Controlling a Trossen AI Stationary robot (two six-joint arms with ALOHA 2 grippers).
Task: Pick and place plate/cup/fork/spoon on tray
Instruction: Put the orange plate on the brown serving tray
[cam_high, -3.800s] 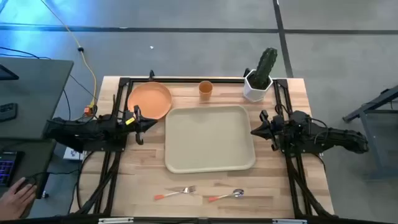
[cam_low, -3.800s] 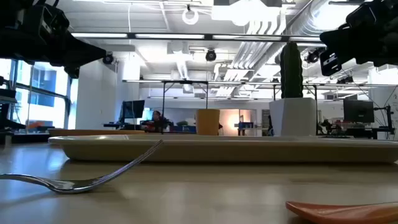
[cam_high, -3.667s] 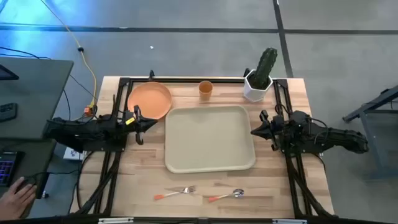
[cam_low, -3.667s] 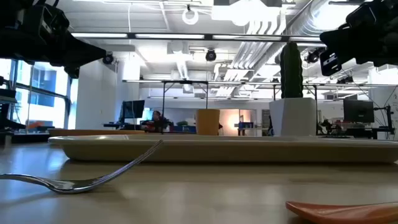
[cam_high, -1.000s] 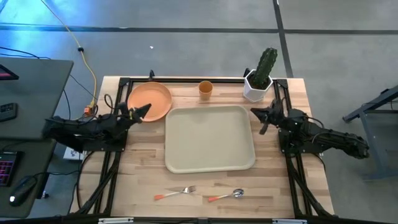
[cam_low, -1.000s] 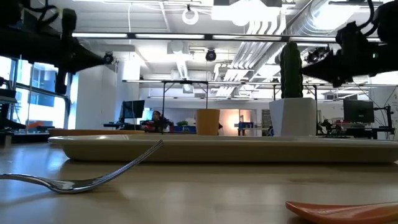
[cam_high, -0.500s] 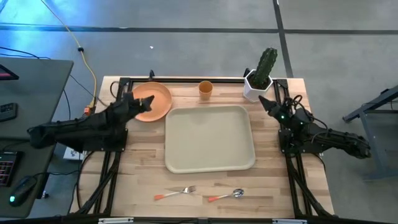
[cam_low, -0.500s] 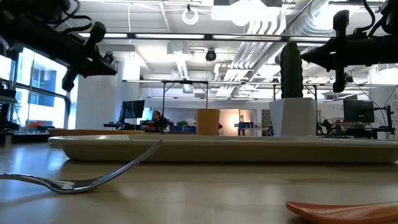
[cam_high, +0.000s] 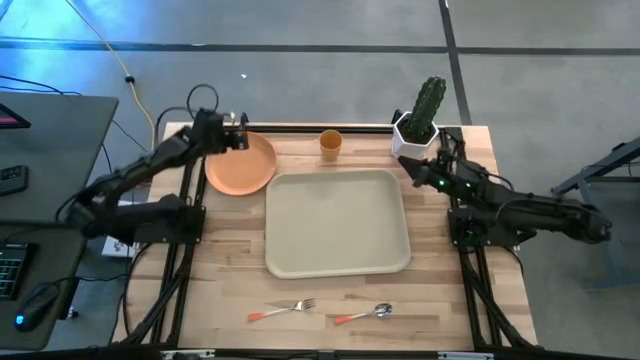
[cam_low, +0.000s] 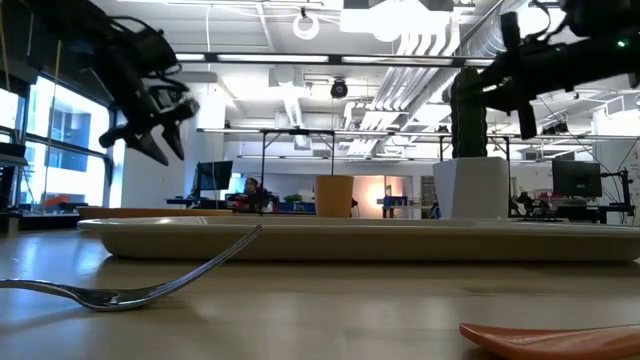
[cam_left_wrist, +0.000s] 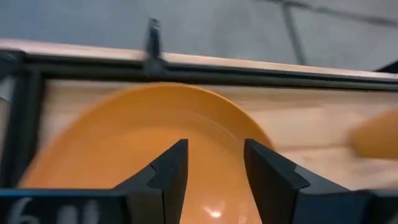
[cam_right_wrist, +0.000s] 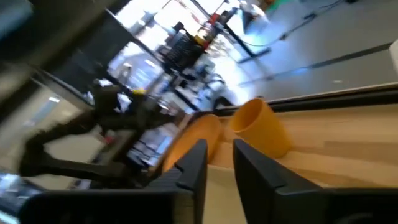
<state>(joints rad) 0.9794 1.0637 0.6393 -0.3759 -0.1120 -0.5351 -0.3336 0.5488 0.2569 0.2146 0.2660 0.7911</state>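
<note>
The orange plate (cam_high: 240, 163) lies flat at the table's far left, and the orange cup (cam_high: 331, 143) stands upright to its right near the far edge. The beige tray (cam_high: 338, 222) lies in the middle. The fork (cam_high: 283, 309) and the spoon (cam_high: 365, 314) lie near the front edge. My left gripper (cam_high: 236, 141) hangs open above the plate's far part (cam_left_wrist: 124, 143), fingers slanting down, well clear of it in the low view (cam_low: 160, 125). My right gripper (cam_high: 408, 162) is raised over the tray's far right corner, open by a narrow gap (cam_right_wrist: 220, 165), pointing toward the cup (cam_right_wrist: 261, 127).
A white pot with a cactus (cam_high: 417, 130) stands at the far right, just behind my right gripper. Black frame rails (cam_high: 300, 127) run along the table's far edge and both sides. A desk with a keyboard (cam_high: 20, 265) is left of the table.
My left gripper has come down and gone toward the far edge, from beside the plate's near rim to above its far part, has tipped its fingers downward and has opened. My right gripper has risen and gone toward the far edge and the cup. Nothing on the table has moved.
</note>
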